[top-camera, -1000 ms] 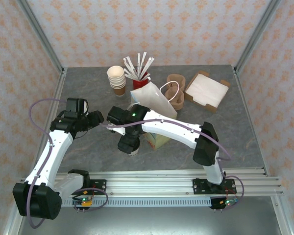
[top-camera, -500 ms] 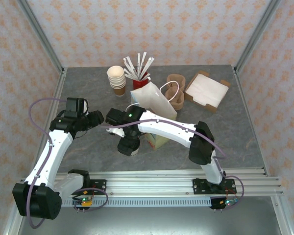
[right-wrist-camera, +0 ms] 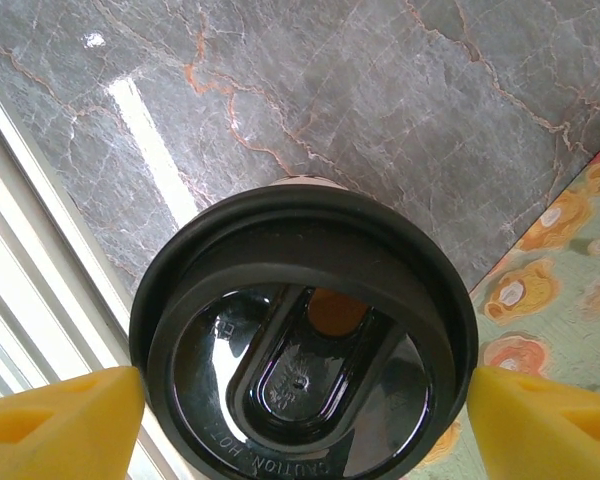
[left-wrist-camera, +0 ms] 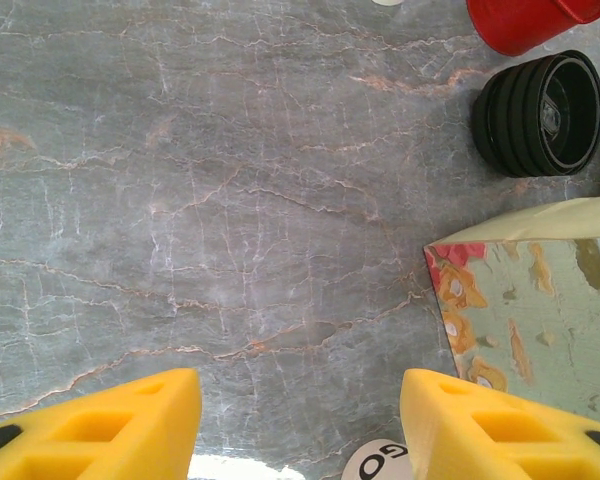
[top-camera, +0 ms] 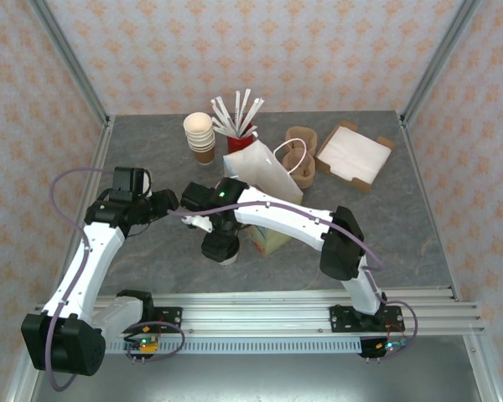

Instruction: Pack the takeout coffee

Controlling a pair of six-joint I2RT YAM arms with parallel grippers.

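Observation:
The takeout coffee, a small cup under a black lid marked "CAUTION HOT", stands on the grey marble table near the front rail. My right gripper is straight above it. Its yellow fingertips press against the lid's rim on both sides. From above, the cup sits beneath the right wrist, beside a floral box. The white paper bag stands behind it, its mouth partly hidden by the arm. My left gripper hovers open over bare table to the left, holding nothing.
At the back are a stack of lidless cups, a red holder of stir sticks, brown cup carriers and a napkin tray. A stack of loose black lids lies by the floral box.
My right gripper has come down over the coffee and its fingers have narrowed onto the lid. The left arm has stayed still.

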